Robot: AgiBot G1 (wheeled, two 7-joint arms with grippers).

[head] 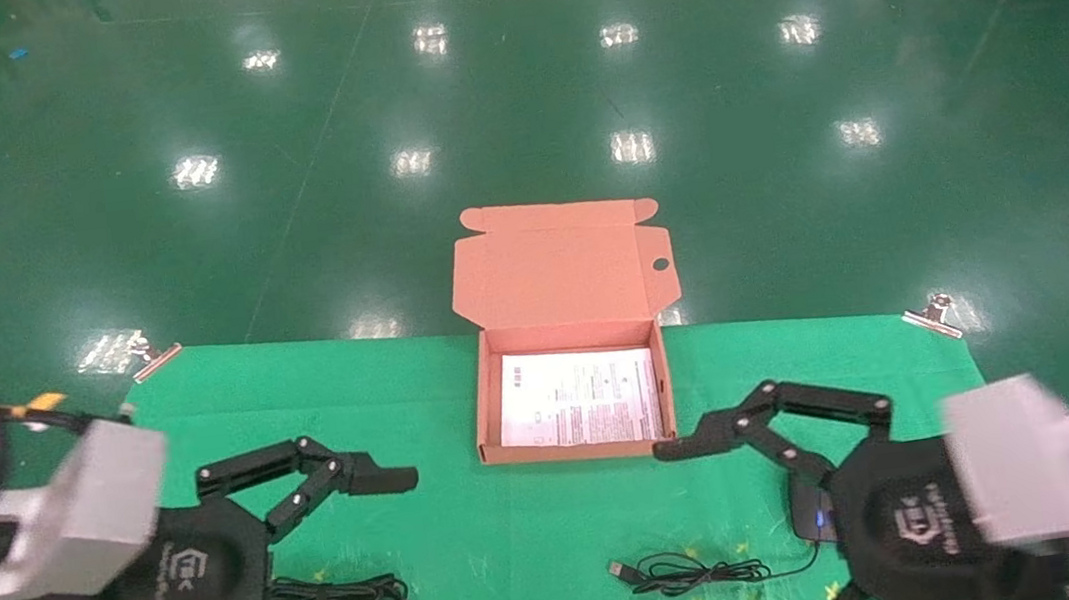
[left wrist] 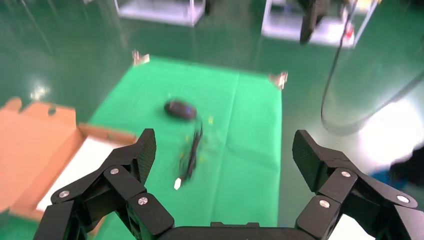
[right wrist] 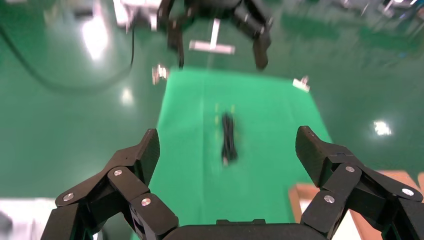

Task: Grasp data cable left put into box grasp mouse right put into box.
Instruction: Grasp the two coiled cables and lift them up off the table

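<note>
The box [head: 575, 406] is sitting open on the green mat [head: 482, 547], its lid [head: 562, 262] standing up at the far side, and a white printed sheet [head: 579, 399] is lying flat inside it; nothing else is showing in the box. The left gripper [head: 395, 573] is hanging above the mat with its jaws spread wide and holding nothing. The cable [head: 342, 597] is lying coiled on the mat below the gap between those jaws, untouched. The right gripper [head: 723, 540] is likewise hanging with its jaws spread wide and empty, its far fingertip [head: 677, 448] just beside the box's near right corner. The mouse [head: 813, 510] is lying on the mat, half hidden under that gripper's body, its blue light glowing. Its cord [head: 691, 572] is trailing in loose loops out between the open jaws.
</note>
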